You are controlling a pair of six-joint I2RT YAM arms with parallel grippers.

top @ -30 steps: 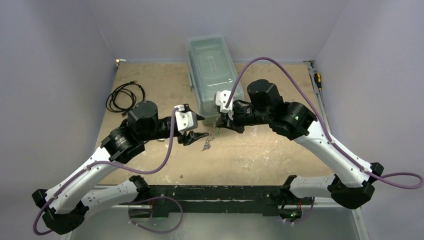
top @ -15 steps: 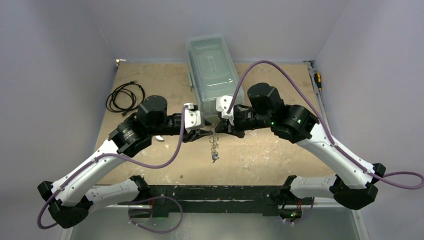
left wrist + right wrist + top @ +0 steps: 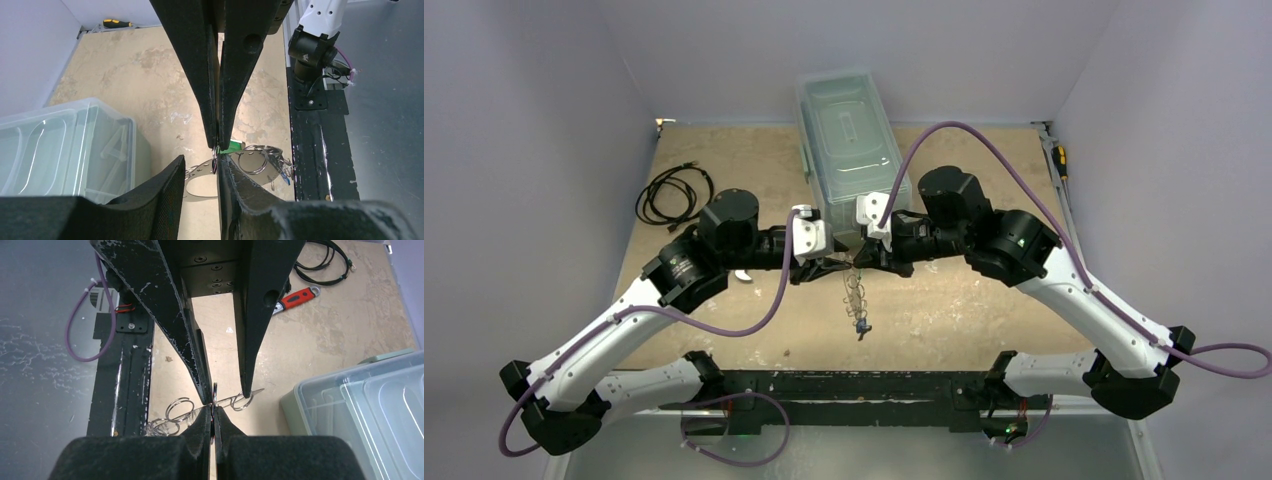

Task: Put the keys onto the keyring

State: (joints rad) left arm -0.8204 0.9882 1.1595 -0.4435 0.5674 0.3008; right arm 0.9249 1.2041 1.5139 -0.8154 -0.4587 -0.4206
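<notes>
My right gripper point(image 3: 214, 416) is clenched on a small wire ring of the keyring point(image 3: 197, 171), pinching it edge-on between the pads. My left gripper point(image 3: 225, 392) meets it tip to tip from the other side. Its fingers are released and stand apart, with that same small ring in the gap close against one finger, not squeezed. The rest of the keyring dangles from my right grip over the table point(image 3: 984, 300). It is a flat pierced band with several wire loops strung along it. The green key point(image 3: 231, 147) sits just beside the pinched ring, and the blue key point(image 3: 860, 327) hangs at the low end of the string. I cannot tell whether that end touches the tabletop. Farther out on my left side, a red tool point(image 3: 295, 296) lies on the table, and beyond it is a coil of black cable point(image 3: 674, 192). Just behind my fingertips stands a clear plastic box point(image 3: 849, 130) with its lid on, running back toward the far wall. A yellow-handled screwdriver point(image 3: 1058, 160) lies along the far right edge.
</notes>
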